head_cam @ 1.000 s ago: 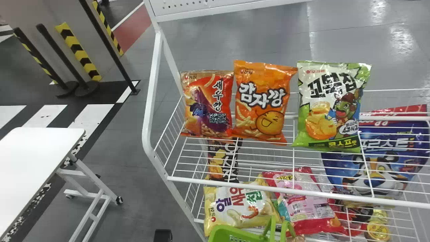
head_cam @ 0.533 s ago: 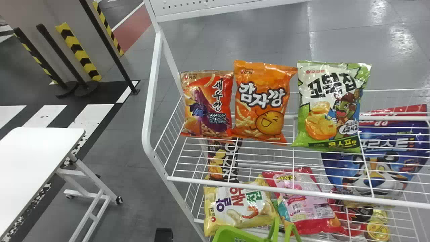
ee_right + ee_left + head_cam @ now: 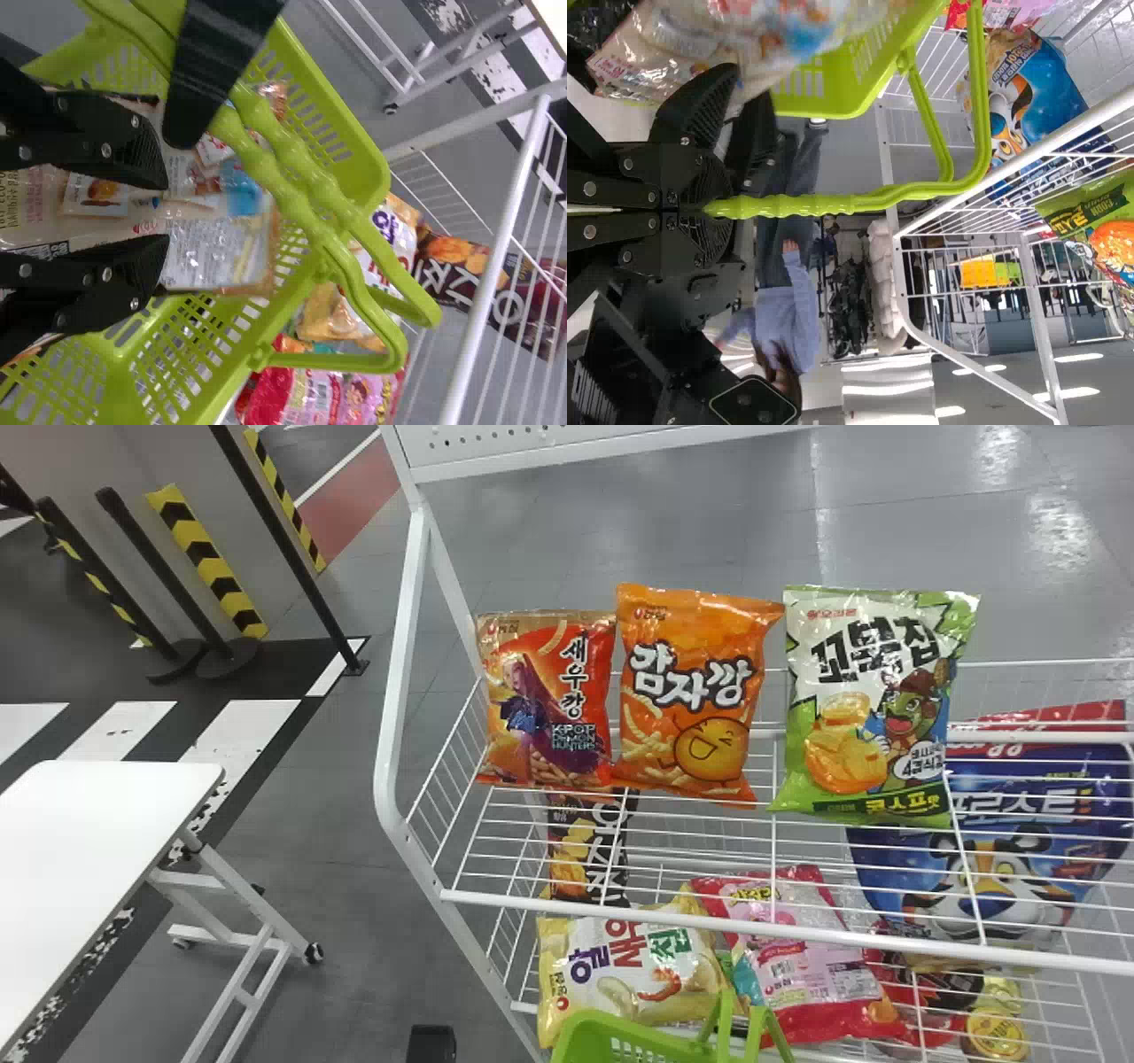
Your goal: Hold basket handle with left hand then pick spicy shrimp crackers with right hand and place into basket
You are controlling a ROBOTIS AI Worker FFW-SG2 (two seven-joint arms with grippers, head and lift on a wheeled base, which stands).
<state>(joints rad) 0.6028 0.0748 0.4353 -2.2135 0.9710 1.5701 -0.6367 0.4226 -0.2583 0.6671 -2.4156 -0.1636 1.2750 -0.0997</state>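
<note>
The spicy shrimp crackers (image 3: 549, 704), a red-orange bag, stand leftmost of three bags on the upper wire shelf. At the head view's bottom edge, the green basket (image 3: 620, 1041) pokes up before the lower shelf. In the left wrist view my left gripper (image 3: 713, 210) is shut on the basket's handle (image 3: 806, 205). My right gripper (image 3: 166, 211) hangs over the basket (image 3: 354, 146) in the right wrist view, fingers parted, with packages (image 3: 217, 252) lying in the basket beyond them. A black finger of the left gripper crosses near the handle there.
Beside the crackers stand an orange bag (image 3: 695, 691) and a green-white bag (image 3: 873, 704). The rack's white frame (image 3: 399, 691) rises just left of them. Lower down are a yellow bag (image 3: 629, 970) and a pink bag (image 3: 802, 957). A white table (image 3: 97, 824) stands at left.
The basket has shifted slightly right and then back left at the head view's bottom edge. The bags on the shelves have stayed where they were.
</note>
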